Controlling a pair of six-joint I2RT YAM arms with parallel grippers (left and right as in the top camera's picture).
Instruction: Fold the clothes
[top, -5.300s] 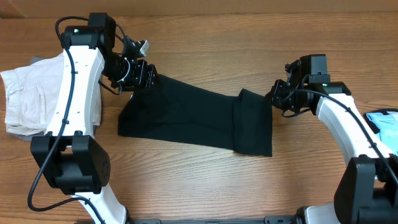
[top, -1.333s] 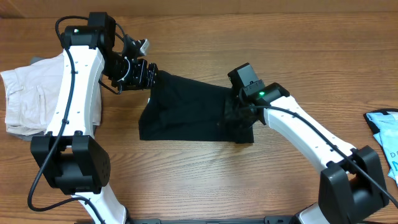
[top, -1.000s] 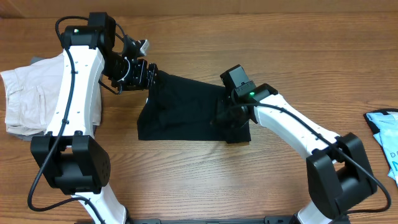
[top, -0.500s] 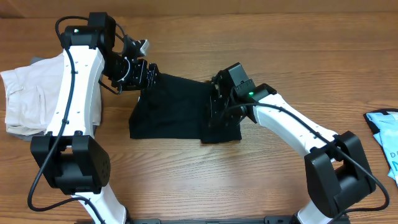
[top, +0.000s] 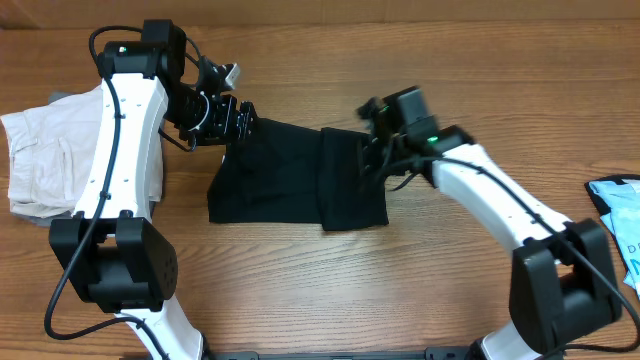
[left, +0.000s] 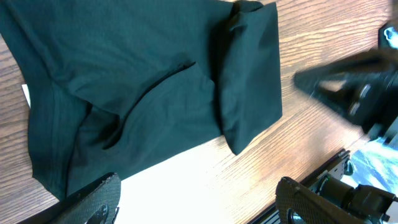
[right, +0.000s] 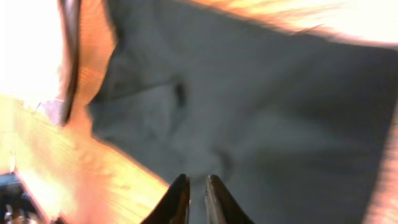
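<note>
table (top: 430, 300): smooth wood. The shirt would likely slide across it rather than fold if it were pulled by one corner.
black T-shirt (top: 265, 175): lies flat mid-table between the arms, with its right end doubled over to the left. The left edge slants, so the next fold could come out skewed.
off-white garment (top: 35, 160): at the far left, partly under the left arm and well apart from the shirt. A wide sweep of that arm might snag it.
folded panel (top: 352, 190): rests on the shirt's right part, its near edge poking just past the hem. It is soft and may flop open if a finger catches it.
right gripper (right: 198, 185): fingers nearly together with nothing between them, close over the dark fabric.
left gripper (left: 198, 190): fingers spread wide and empty above the shirt's far-left corner. Closing there could bunch the cloth or pinch only one layer.
</note>
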